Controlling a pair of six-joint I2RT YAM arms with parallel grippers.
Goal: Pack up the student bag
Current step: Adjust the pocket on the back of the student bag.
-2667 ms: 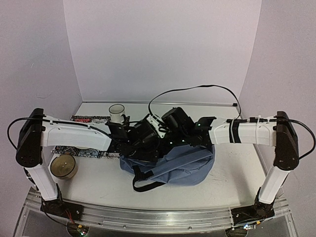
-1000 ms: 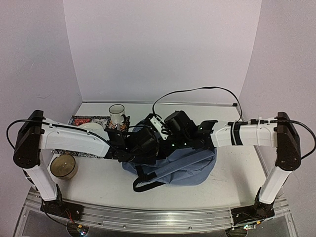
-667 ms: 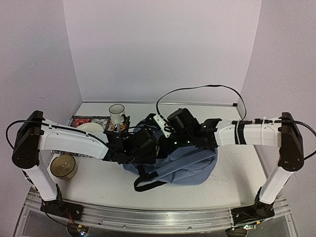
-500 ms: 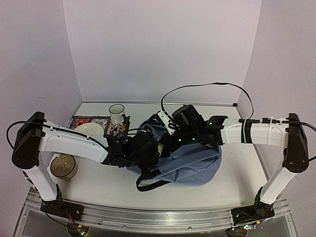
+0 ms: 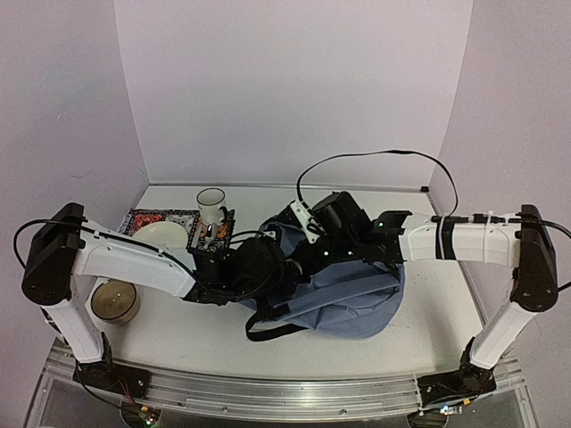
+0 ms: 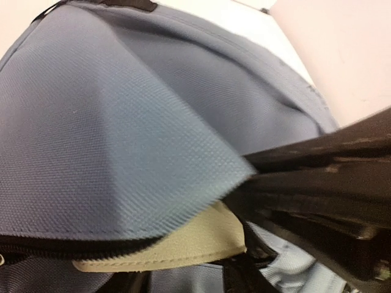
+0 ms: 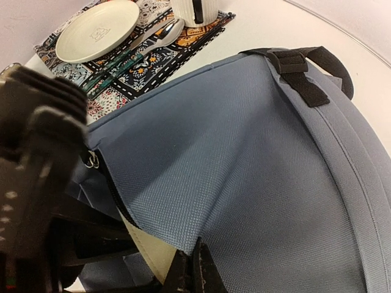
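The blue-grey student bag (image 5: 343,290) lies in the middle of the table, its zipped mouth facing left. My right gripper (image 5: 310,247) is shut on the edge of the bag's top flap (image 7: 201,201) and holds it up, so a cream item under it shows; the fingertips (image 7: 183,278) are pinched together at the bottom of the right wrist view. My left gripper (image 5: 265,266) is at the bag's mouth, under the raised flap (image 6: 122,140). Its fingers are mostly covered by fabric and the cream item (image 6: 177,244). The black top handle (image 7: 305,67) lies on the bag.
A patterned placemat (image 5: 147,218) at the left holds a cream plate (image 5: 162,234), cutlery (image 7: 137,49) and a white mug (image 5: 211,206). A round tan container (image 5: 113,300) sits near the left arm's base. A black strap (image 5: 268,330) trails at the bag's front.
Both grippers and the bag have shifted to the right. The right gripper has raised the flap, and the plate on the placemat has come into view.
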